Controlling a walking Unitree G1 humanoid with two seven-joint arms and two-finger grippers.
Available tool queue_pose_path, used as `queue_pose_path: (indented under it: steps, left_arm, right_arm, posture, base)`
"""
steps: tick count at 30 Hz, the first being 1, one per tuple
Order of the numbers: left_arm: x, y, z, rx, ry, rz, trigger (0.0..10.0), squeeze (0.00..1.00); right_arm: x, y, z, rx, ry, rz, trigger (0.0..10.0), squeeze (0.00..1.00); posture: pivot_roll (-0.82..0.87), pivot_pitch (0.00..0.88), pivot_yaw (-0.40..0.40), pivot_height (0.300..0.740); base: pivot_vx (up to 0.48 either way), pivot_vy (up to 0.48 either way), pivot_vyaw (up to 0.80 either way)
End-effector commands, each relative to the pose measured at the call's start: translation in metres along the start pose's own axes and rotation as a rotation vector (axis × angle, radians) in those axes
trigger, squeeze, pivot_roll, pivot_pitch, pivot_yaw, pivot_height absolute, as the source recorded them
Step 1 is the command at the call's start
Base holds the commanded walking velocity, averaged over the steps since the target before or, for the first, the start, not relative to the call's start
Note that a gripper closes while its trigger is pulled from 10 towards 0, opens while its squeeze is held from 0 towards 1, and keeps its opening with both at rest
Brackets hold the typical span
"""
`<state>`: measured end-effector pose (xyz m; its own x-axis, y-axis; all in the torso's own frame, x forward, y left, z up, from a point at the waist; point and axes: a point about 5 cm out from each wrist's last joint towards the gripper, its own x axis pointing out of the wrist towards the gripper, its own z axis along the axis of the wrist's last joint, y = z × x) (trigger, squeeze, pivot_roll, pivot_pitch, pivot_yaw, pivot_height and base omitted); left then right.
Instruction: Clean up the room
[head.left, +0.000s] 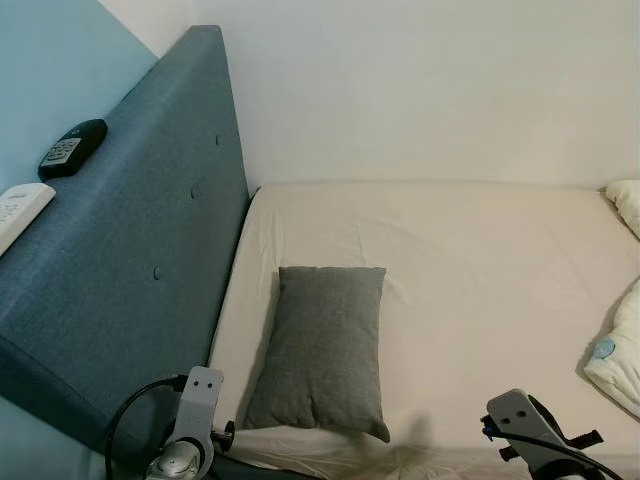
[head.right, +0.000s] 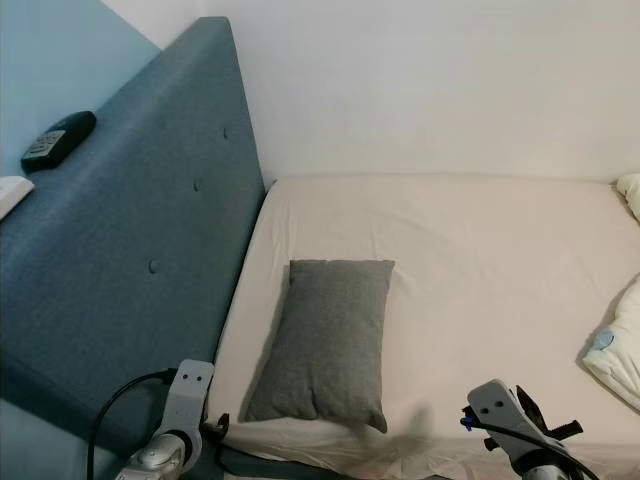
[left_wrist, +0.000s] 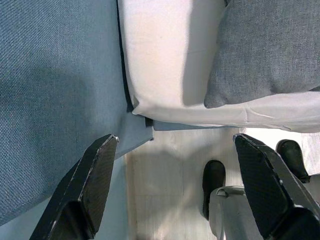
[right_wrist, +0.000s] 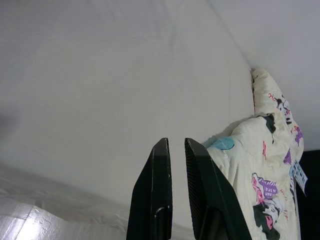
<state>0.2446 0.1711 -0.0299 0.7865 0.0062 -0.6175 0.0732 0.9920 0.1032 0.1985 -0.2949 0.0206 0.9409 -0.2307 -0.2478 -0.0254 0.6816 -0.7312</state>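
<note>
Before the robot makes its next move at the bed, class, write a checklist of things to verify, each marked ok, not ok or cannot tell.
1. Left gripper open, holding nothing: ok.
2. Right gripper fingers nearly together, holding nothing: ok.
3. Grey pillow flat on the mattress near the headboard: ok.
4. Patterned quilt spread out: not ok, bunched at the edge.
5. Remotes steady on the headboard's top: cannot tell.

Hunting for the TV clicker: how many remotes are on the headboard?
2: a black remote on the headboard top, and a white remote nearer the robot, partly cut off. Others may lie out of frame.
</note>
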Motion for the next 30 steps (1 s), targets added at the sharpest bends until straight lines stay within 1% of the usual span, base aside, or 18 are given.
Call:
queue_pose_path:
  steps: [1,4,7,15,17,18,19,20,21,22,23,24,25,26,27,28,29,30]
  left_arm:
    - [-0.002,0.0,-0.011,0.007,0.036,-0.001,10.0,0.0]
    - [-0.003,0.001,-0.012,0.008,0.038,0.001,10.0,0.0]
    - [-0.004,0.006,-0.015,0.036,0.049,-0.008,10.0,0.0]
    - [-0.004,0.007,-0.014,0.033,0.047,-0.002,10.0,0.0]
    - [-0.005,0.008,-0.015,0.028,0.046,0.003,10.0,0.0]
    - [-0.005,0.008,-0.015,0.028,0.046,0.003,10.0,0.0]
    - [-0.005,0.008,-0.016,0.027,0.047,0.004,10.0,0.0]
    - [-0.005,0.008,-0.016,0.027,0.047,0.004,10.0,0.0]
    - [-0.005,0.009,-0.017,0.027,0.049,0.005,10.0,0.0]
    - [-0.005,0.009,-0.017,0.027,0.049,0.005,10.0,0.0]
    - [-0.006,0.007,-0.019,0.029,0.052,0.002,10.0,0.0]
    - [-0.005,0.006,-0.018,0.029,0.052,0.001,10.0,0.0]
    - [-0.005,0.006,-0.018,0.029,0.052,0.001,10.0,0.0]
    - [-0.004,0.005,-0.016,0.028,0.048,0.0,10.0,0.0]
    - [-0.003,0.004,-0.014,0.026,0.045,-0.001,10.0,0.0]
    - [-0.002,0.003,-0.012,0.026,0.039,-0.001,10.0,0.0]
    - [-0.001,0.003,-0.011,0.027,0.035,-0.001,10.0,0.0]
    - [-0.001,0.003,-0.011,0.027,0.035,-0.001,10.0,0.0]
  right_arm:
    - [-0.003,0.001,-0.001,0.005,0.005,-0.001,10.0,0.0]
    - [-0.003,0.002,-0.001,0.0,0.004,-0.002,10.0,0.0]
    - [-0.004,0.004,0.001,0.002,0.001,-0.001,10.0,0.0]
    - [-0.007,0.003,0.003,-0.039,-0.006,-0.034,10.0,0.0]
    - [-0.003,-0.003,0.013,0.201,0.049,-0.132,10.0,0.0]
    - [-0.003,-0.003,0.013,0.201,0.049,-0.132,10.0,0.0]
    - [0.001,-0.008,0.021,0.29,0.06,-0.188,10.0,0.0]
    - [0.001,-0.008,0.021,0.29,0.06,-0.188,10.0,0.0]
    - [0.004,-0.01,0.029,0.343,0.074,-0.23,10.0,0.0]
    - [0.004,-0.01,0.029,0.343,0.074,-0.23,10.0,0.0]
    - [0.018,0.001,0.051,0.496,0.088,-0.202,10.0,0.0]
    - [0.024,0.008,0.058,0.575,0.084,-0.173,10.0,0.0]
    - [0.024,0.008,0.058,0.575,0.084,-0.173,10.0,0.0]
    - [0.029,0.028,0.071,0.705,0.098,-0.113,10.0,0.0]
    - [0.031,0.041,0.08,0.785,0.109,-0.073,10.0,0.0]
    - [0.034,0.057,0.089,0.812,0.113,0.013,10.0,0.0]
    - [0.035,0.067,0.094,0.821,0.112,0.073,10.0,0.0]
    - [0.035,0.067,0.094,0.821,0.112,0.073,10.0,0.0]
  posture:
    - [0.0,0.167,-0.005,0.74]
    - [0.01,0.169,0.01,0.74]
    - [0.01,0.172,0.032,0.74]
    - [0.02,0.166,0.013,0.74]
    - [0.02,0.162,0.007,0.74]
    - [0.02,0.162,0.007,0.74]
    - [0.01,0.159,0.008,0.74]
    - [0.01,0.159,0.008,0.74]
    - [0.01,0.159,0.008,0.74]
    - [0.01,0.159,0.008,0.74]
    - [0.01,0.15,0.002,0.74]
    - [0.01,0.15,0.002,0.74]
    - [0.01,0.15,0.002,0.74]
    - [0.01,0.146,-0.001,0.74]
    - [0.01,0.146,-0.001,0.74]
    - [0.01,0.143,-0.002,0.74]
    - [0.01,0.143,-0.002,0.74]
    - [0.01,0.143,-0.002,0.74]
  base:
    - [0.0,0.0,0.0]
    - [0.0,0.0,0.0]
    - [0.0,0.0,0.0]
    - [0.0,0.0,0.0]
    - [0.0,0.0,0.0]
    - [0.0,0.0,0.0]
    - [0.0,0.0,0.0]
    - [0.0,0.0,0.0]
    - [0.0,0.0,0.0]
    - [0.0,0.0,0.0]
    - [0.0,0.0,0.0]
    - [0.0,0.0,0.0]
    - [0.0,0.0,0.0]
    - [0.0,0.0,0.0]
    - [0.0,0.0,0.0]
    - [0.0,0.0,0.0]
    - [0.0,0.0,0.0]
    - [0.0,0.0,0.0]
